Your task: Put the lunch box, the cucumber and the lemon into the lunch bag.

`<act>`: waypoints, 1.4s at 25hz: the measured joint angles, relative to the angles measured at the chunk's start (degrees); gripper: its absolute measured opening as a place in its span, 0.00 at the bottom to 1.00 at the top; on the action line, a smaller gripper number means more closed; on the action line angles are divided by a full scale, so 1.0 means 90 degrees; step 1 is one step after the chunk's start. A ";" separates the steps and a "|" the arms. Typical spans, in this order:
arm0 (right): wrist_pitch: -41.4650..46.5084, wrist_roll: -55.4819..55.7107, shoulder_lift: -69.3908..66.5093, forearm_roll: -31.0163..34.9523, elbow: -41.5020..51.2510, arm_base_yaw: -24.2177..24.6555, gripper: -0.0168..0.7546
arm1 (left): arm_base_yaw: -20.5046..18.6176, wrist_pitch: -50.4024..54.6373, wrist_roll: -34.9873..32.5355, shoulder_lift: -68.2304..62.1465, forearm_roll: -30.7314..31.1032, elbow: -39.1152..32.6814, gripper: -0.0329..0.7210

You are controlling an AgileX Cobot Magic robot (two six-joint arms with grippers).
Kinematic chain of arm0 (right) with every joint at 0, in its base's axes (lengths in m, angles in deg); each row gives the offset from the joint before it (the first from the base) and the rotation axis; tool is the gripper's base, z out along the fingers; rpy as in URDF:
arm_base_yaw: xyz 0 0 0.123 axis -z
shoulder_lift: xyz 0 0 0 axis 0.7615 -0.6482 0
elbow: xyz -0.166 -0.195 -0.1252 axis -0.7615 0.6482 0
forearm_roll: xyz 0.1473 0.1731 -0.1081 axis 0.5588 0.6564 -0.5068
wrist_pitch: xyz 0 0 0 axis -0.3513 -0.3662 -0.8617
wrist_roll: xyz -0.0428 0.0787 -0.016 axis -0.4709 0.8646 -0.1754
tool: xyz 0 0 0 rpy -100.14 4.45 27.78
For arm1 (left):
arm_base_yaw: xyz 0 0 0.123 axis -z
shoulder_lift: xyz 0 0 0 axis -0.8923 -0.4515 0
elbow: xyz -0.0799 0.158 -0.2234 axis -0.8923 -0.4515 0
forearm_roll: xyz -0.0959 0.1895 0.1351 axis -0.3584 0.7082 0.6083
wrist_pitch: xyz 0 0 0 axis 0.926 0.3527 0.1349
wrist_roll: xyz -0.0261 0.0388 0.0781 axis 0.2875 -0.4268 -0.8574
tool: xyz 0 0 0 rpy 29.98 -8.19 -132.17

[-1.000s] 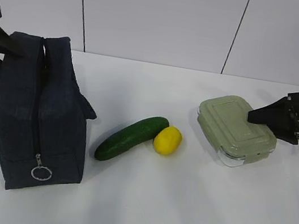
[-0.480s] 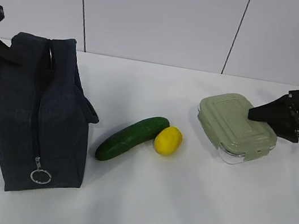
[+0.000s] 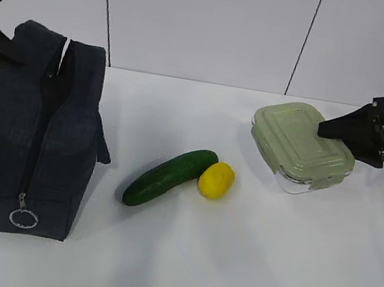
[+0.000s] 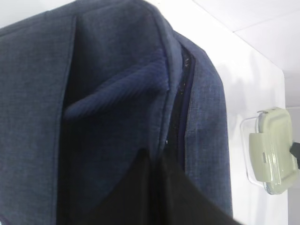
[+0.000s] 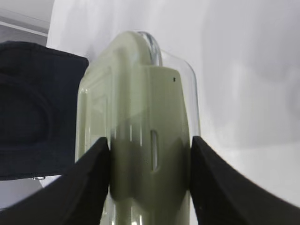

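Meanwhile cucumber (image 3: 168, 177) touching lemon (image 3: 215, 180) (between lunch bag (image 3: 30, 139), lunch box (image 3: 300, 147)).

We read this as a lab/test setup, not a home: bare white worktop (image 3: 244, 270), plain pale panel wall (image 3: 205, 20) w/ dark seams behind, robot arms at both edges, and only a few staged items laid out on it.

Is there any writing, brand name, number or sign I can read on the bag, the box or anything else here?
None can be read in any view.
lunch bag: plain dark fabric, no visible label.
lunch box: the green lid shows only moulded ridges, no print.
cucumber and lemon: no stickers.
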 joint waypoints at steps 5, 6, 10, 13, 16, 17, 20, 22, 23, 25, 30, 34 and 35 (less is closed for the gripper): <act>0.0034 0.0174 0.0103 0.0102 0.0000 -0.0196 0.54 | 0.0467 0.0061 0.1335 0.0082 0.1271 0.0425 0.04; 0.0034 0.0225 0.0114 0.0102 0.0000 -0.0226 0.54 | 0.0529 0.0088 0.1522 0.0082 0.1402 0.0444 0.04; 0.0034 0.0387 0.0230 0.0165 0.0000 -0.0282 0.54 | 0.0809 0.0098 0.2158 0.0082 0.1876 0.0455 0.04; 0.0034 0.0460 0.0393 0.0347 0.0009 -0.0347 0.54 | 0.1002 0.0098 0.2645 0.0082 0.2307 0.0455 0.04; 0.0034 0.0618 0.0528 0.0457 0.0024 -0.0402 0.54 | 0.1177 0.0011 0.2960 0.0082 0.2490 0.0455 0.04; 0.0034 0.0671 0.0574 0.0505 0.0039 -0.0429 0.54 | 0.1236 -0.0031 0.3027 0.0082 0.2519 0.0460 0.04; 0.0034 0.0805 0.0714 0.0629 0.0039 -0.0547 0.54 | 0.1396 -0.0100 0.3211 0.0082 0.2598 0.0503 0.04; 0.0034 0.0924 0.0820 0.0674 0.0039 -0.0638 0.54 | 0.1472 -0.0140 0.3318 0.0082 0.2693 0.0556 0.04; 0.0034 0.1004 0.0869 0.0674 0.0039 -0.0715 0.54 | 0.1500 -0.0170 0.3351 0.0082 0.2715 0.0570 0.04; 0.0034 0.1121 0.0979 0.0684 0.0039 -0.0874 0.54 | 0.1516 -0.0186 0.3396 0.0082 0.2731 0.0580 0.04; -0.0014 0.1400 0.1312 0.0701 0.0039 -0.1374 0.54 | 0.1530 -0.0210 0.3426 0.0082 0.2804 0.0580 0.04; -0.0329 0.1610 0.1474 0.0715 0.0039 -0.1746 0.54 | 0.1530 -0.0225 0.3439 0.0082 0.2884 0.0680 0.04; -0.0421 0.1649 0.1485 0.0715 0.0039 -0.1852 0.54 | 0.1530 -0.0229 0.3439 0.0082 0.2884 0.0724 0.04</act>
